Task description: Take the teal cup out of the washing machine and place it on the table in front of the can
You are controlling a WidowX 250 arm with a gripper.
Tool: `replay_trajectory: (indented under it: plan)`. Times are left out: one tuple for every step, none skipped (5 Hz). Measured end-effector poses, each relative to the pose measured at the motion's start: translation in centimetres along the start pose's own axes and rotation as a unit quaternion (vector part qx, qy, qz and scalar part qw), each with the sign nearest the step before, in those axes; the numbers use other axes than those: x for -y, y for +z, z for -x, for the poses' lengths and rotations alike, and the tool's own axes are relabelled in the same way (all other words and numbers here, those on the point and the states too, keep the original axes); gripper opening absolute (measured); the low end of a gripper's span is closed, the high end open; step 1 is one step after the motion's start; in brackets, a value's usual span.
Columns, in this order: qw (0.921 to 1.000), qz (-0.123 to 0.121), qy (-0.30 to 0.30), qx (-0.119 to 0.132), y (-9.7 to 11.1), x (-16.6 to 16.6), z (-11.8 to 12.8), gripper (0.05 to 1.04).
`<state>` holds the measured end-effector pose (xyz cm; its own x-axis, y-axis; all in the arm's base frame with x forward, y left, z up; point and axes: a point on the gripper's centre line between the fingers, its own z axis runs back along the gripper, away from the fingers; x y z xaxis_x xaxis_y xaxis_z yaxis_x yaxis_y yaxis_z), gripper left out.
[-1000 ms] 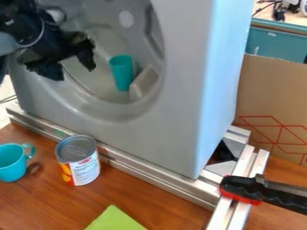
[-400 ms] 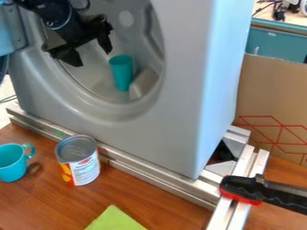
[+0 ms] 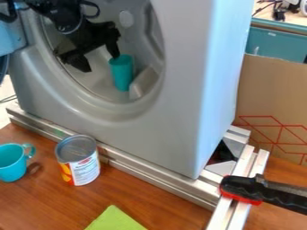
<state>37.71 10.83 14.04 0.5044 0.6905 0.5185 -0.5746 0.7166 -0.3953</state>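
Gray drum [image 3: 99, 85] behind open claw [image 3: 101, 64].

The black arm [image 3: 51, 10] comes in from the top left and leans down to the right. A thin black wire [image 3: 94, 8] loops out beside it. At its end the black pincer [image 3: 100, 63] hangs at a slant. Its two fingers [image 3: 112, 47] are wide apart, with their tips pointing down, one lower than the other.

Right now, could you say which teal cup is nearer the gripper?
The handleless cup inside the grey drum, by the gripper; the mug on the table has a handle.
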Motion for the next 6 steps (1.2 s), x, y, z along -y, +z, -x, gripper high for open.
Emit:
replay_trajectory:
  plan:
    - [0.9997, -0.013, 0.000, -0.021, -1.6, -0.5, 0.4, 1.000]
    - [0.9990, -0.027, -0.009, -0.034, -2.6, -0.9, 1.1, 1.000]
    - [0.9988, -0.025, -0.007, -0.041, -3.2, -0.6, 1.9, 0.964]
    - [0.9984, -0.028, -0.009, -0.047, -3.2, -0.3, 2.4, 0.688]
    - [0.9987, -0.025, -0.017, -0.041, -2.1, 0.4, 2.6, 0.391]
    - [0.9993, -0.015, -0.020, -0.027, -0.5, 0.9, 2.0, 0.178]
